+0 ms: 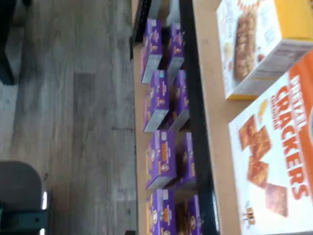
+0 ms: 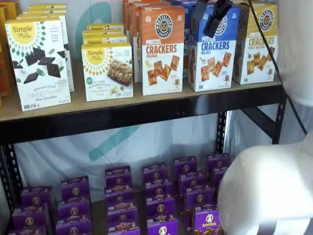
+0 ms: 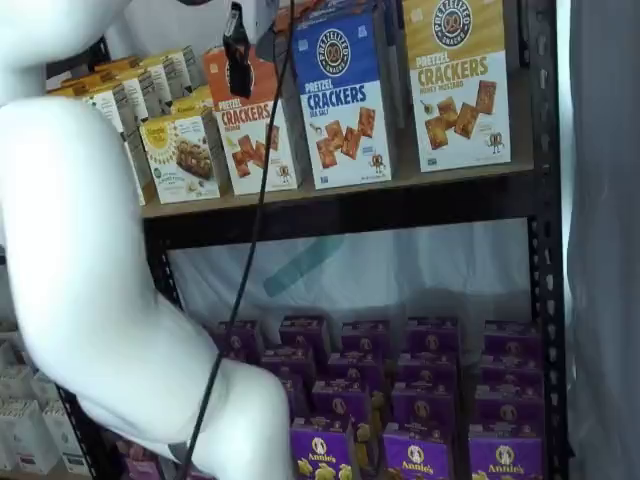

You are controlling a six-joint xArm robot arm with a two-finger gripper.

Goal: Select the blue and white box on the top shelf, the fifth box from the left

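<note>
- Shelf views both show my gripper point(image 2: 211, 18) hanging from the upper edge as black fingers point(image 3: 238, 52) with a thin black cable point(image 3: 262, 170) trailing down beside them.
- In a shelf view my fingers seem to split into two dark prongs, one to each side, in front of the tall cardboard blue and white box point(image 2: 212, 49); in the other I see them side-on as a single dark shape, so I cannot tell how far my jaws are apart, and I have hold of nothing.
- That blue and white box point(image 3: 343, 95), blue above and white below with square brown crackers pictured and "CRACKERS" in blue letters, stands upright at the front edge of the long tan top shelf point(image 2: 122, 105) with its thick black metal beam.
- Just beside it on one side stands the same-sized orange and white cheddar cracker box point(image 2: 162, 49), and on the other a yellow-topped cracker box point(image 2: 257, 44).
- Further along the shelf sit a small yellow and white almond flour bar box point(image 2: 107, 71) and a white mint chocolate thins box point(image 2: 38, 63).
- Wrist view shows the orange cracker box point(image 1: 276, 156) and the yellow bar box point(image 1: 259, 44) on the tan board, with rows of small purple boxes point(image 1: 159, 156) on the shelf beneath and grey wood-look floor point(image 1: 73, 117) beyond.
- My white arm point(image 3: 90, 290) fills much of the foreground in both shelf views.
</note>
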